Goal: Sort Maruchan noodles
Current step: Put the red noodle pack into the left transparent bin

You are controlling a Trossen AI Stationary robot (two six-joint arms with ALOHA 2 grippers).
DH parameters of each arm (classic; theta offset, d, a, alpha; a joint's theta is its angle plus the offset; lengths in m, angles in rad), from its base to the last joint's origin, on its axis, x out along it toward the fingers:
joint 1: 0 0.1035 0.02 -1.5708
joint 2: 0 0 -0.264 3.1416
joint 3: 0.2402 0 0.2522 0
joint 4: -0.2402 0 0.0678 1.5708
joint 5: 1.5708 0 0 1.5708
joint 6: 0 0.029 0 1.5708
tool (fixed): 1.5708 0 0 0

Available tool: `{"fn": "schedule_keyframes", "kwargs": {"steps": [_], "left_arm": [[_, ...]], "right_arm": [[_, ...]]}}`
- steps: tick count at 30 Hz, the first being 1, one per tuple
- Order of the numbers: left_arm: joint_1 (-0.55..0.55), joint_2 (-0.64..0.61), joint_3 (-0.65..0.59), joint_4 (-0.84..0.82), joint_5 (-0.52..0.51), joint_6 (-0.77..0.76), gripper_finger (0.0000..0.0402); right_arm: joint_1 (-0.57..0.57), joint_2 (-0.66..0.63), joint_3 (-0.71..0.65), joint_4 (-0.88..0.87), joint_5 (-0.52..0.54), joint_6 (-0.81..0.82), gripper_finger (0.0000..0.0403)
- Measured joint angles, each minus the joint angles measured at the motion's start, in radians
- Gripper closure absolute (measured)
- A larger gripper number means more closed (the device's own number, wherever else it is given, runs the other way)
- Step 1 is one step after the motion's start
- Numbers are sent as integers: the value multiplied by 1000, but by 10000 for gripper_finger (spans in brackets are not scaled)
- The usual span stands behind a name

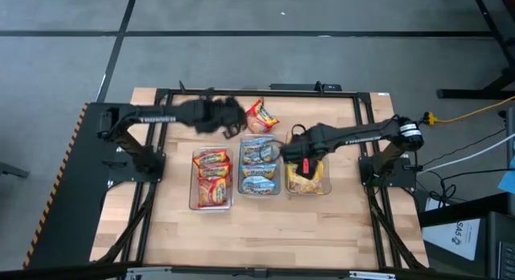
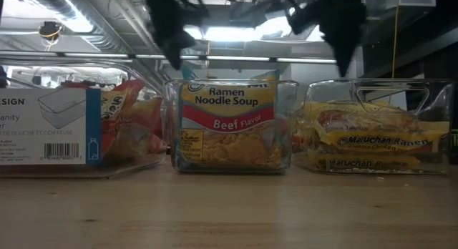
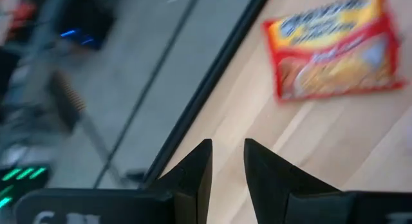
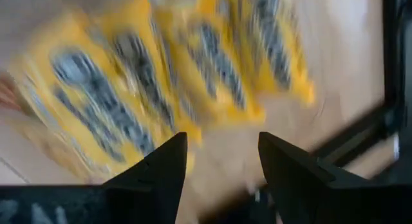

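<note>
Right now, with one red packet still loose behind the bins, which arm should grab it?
Left. The left gripper hovers right beside the loose red packet, open and empty. The right gripper is over the yellow bin, farther away.

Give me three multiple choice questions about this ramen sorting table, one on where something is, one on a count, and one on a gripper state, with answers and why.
1. Where does the loose red packet lie?
A. on the bare table beyond the bins
B. inside the middle bin
C. on the floor

2. How many clear bins hold packets?
A. one
B. three
C. five

3. How does the right gripper stand?
A. shut on a packet
B. open and empty over the yellow packets
C. out of sight

Answers:
1 A, the high view shows it on the wood next to the left gripper, outside every bin.
2 B, the left bin, middle bin and right bin sit side by side.
3 B, its wrist view shows spread fingers with nothing between them above the yellow packets.
</note>
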Motion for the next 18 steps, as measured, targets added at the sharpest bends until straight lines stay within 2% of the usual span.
{"fn": "schedule_keyframes", "kwargs": {"steps": [2,4,8,10,15,18], "left_arm": [[80,0,0,143,130,146,317],[150,0,0,274,267,231,318],[281,0,0,434,603,266,315],[334,0,0,470,728,254,309],[417,3,0,573,868,205,289],[428,35,0,621,910,172,279]], "right_arm": [[37,0,-40,-44,-30,56,205],[80,0,-81,-51,-73,111,205],[168,0,-138,-50,-224,203,205],[212,0,-158,-49,-297,250,205],[314,0,-164,-40,-366,367,205],[359,0,-164,-2,-386,438,205]]}}
